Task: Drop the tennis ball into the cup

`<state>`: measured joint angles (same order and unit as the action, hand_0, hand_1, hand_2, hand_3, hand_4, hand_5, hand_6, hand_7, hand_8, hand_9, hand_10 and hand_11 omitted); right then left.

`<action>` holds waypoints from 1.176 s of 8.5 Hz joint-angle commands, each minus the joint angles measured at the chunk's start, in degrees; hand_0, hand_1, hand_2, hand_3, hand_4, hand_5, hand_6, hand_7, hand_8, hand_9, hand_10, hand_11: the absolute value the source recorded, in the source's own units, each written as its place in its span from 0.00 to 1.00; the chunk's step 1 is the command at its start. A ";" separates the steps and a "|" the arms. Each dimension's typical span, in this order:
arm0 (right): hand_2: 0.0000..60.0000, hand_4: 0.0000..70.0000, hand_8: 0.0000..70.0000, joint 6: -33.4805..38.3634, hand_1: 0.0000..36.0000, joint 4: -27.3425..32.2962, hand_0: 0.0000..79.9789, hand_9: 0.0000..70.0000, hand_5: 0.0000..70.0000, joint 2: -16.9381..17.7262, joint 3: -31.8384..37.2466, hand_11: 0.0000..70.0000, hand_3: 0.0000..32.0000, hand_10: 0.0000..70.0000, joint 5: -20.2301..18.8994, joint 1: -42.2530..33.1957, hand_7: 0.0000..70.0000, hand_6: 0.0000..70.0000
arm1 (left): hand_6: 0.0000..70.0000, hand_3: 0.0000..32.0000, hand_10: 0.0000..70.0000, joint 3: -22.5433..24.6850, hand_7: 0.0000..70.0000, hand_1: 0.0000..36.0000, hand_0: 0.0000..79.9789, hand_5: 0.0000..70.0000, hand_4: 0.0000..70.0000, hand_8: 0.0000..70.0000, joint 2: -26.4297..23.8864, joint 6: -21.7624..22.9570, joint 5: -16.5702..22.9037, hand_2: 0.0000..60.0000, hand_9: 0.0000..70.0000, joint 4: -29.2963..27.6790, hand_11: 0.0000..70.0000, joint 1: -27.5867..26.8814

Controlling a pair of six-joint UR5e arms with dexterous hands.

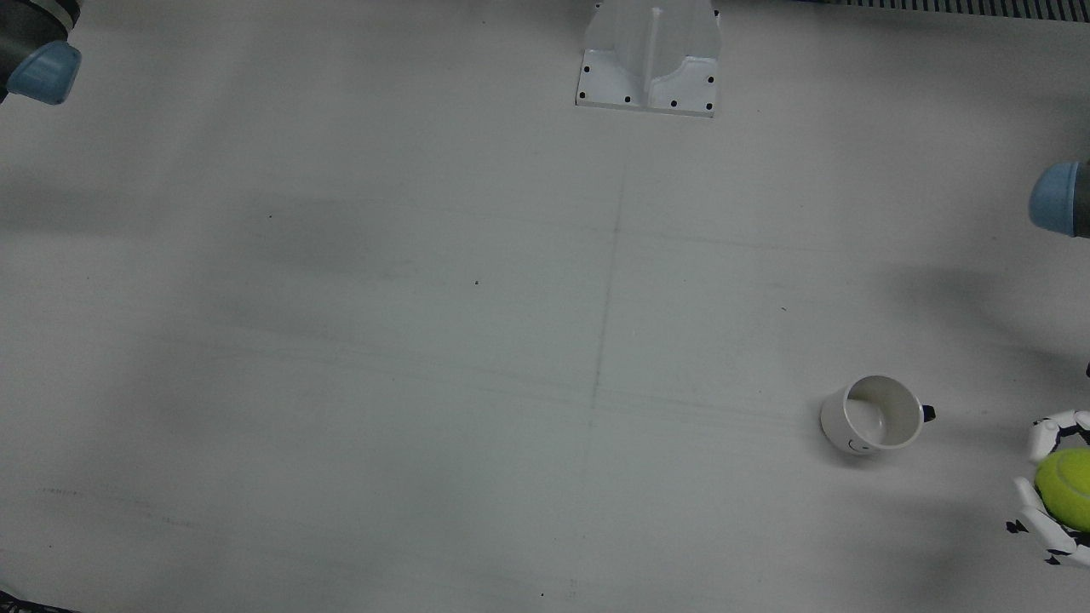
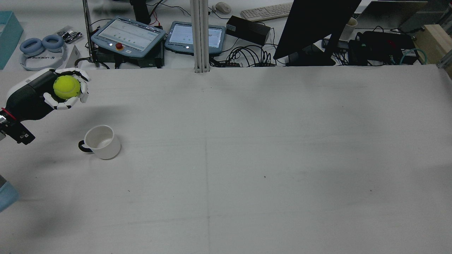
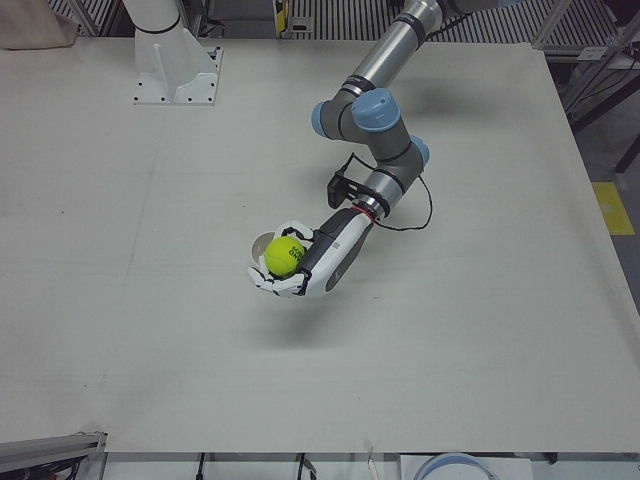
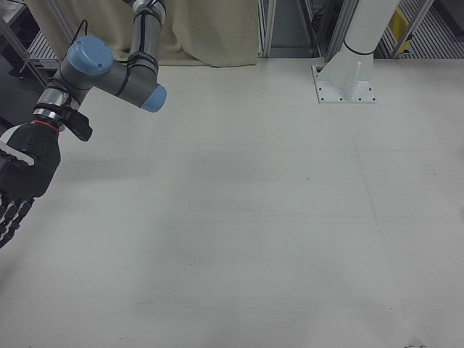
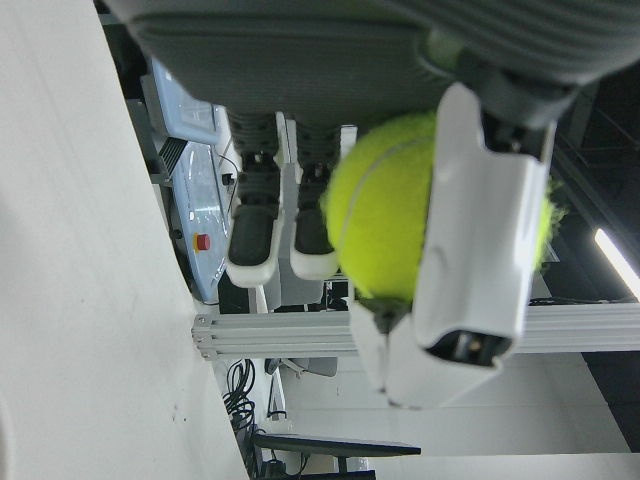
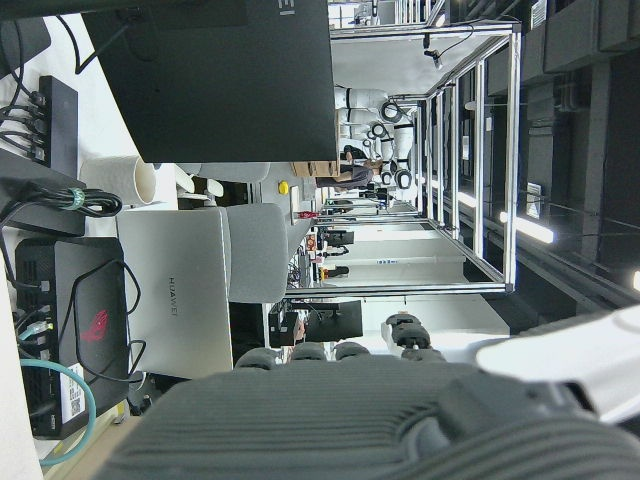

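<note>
My left hand (image 2: pixel 49 100) is shut on a yellow-green tennis ball (image 2: pixel 66 87) and holds it above the table, fingers curled round it. A white cup (image 2: pixel 100 141) with a dark handle stands upright on the table, nearer the robot and a little to the right of the ball in the rear view. In the front view the cup (image 1: pixel 873 415) is left of the ball (image 1: pixel 1069 489), apart from it. In the left-front view the ball (image 3: pixel 285 255) and hand (image 3: pixel 325 260) hide most of the cup. My right hand (image 4: pixel 18 181) hangs open and empty at the table's other side.
An arm pedestal (image 1: pixel 649 60) stands at the table's robot side. Beyond the far edge are two teach pendants (image 2: pixel 129 35), headphones (image 2: pixel 42 47), cables and a dark monitor (image 2: pixel 314 24). The right arm's elbow (image 4: pixel 94 61) is raised over the table corner.
</note>
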<state>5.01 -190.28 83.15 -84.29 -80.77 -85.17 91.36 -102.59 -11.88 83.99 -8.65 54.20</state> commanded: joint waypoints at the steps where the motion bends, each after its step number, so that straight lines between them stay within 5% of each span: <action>1: 0.00 0.00 0.00 0.00 0.00 0.00 0.00 0.00 0.00 0.00 0.00 0.00 0.00 0.00 0.00 0.00 0.00 0.00 | 1.00 0.00 0.57 2.51 1.00 1.00 1.00 0.49 0.49 0.71 3.44 -0.16 1.80 1.00 0.90 -1.01 0.85 -3.21; 2: 0.00 0.00 0.00 0.00 0.00 0.00 0.00 0.00 0.00 0.00 0.00 0.00 0.00 0.00 0.00 0.00 0.00 0.00 | 1.00 0.00 0.54 2.25 1.00 1.00 1.00 0.44 0.47 0.62 3.45 -0.60 1.53 1.00 0.76 -2.06 0.81 -4.88; 3: 0.00 0.00 0.00 0.00 0.00 0.00 0.00 0.00 0.00 0.00 0.00 0.00 0.00 0.00 0.00 0.00 0.00 0.00 | 0.95 0.00 0.49 1.90 0.67 1.00 0.94 0.34 0.40 0.43 3.45 -0.86 1.27 1.00 0.45 -2.77 0.73 -6.46; 4: 0.00 0.00 0.00 0.00 0.00 0.09 0.00 0.00 0.00 0.00 0.00 0.00 0.00 0.00 0.00 0.00 0.00 0.00 | 0.80 0.00 0.42 1.72 0.48 0.97 0.78 0.30 0.33 0.36 2.84 -0.86 1.27 0.97 0.35 -2.69 0.64 -8.05; 6: 0.00 0.00 0.00 0.00 0.00 0.00 0.00 0.00 0.00 0.00 0.00 0.00 0.00 0.00 0.00 0.00 0.00 0.00 | 0.65 0.00 0.33 0.93 0.41 0.87 0.74 0.26 0.25 0.31 2.57 -2.01 1.18 0.76 0.32 -2.42 0.52 -8.85; 7: 0.00 0.00 0.00 0.00 0.00 0.00 0.00 0.00 0.00 0.00 0.00 0.00 0.00 0.00 0.00 0.00 0.00 0.00 | 0.68 0.00 0.32 0.67 0.39 0.81 0.72 0.26 0.24 0.31 2.83 -1.75 1.18 0.74 0.31 -2.77 0.51 -8.77; 10: 0.00 0.00 0.00 0.00 0.00 0.00 0.00 0.00 0.00 0.00 0.00 0.00 0.00 0.00 0.00 0.00 0.00 0.00 | 0.55 0.00 0.33 0.66 0.41 0.83 0.71 0.23 0.23 0.29 3.36 -1.39 1.09 0.75 0.31 -3.30 0.52 -8.15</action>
<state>5.01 -190.28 83.14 -84.29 -80.77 -85.17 92.02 -99.55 -13.41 85.14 -11.55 45.72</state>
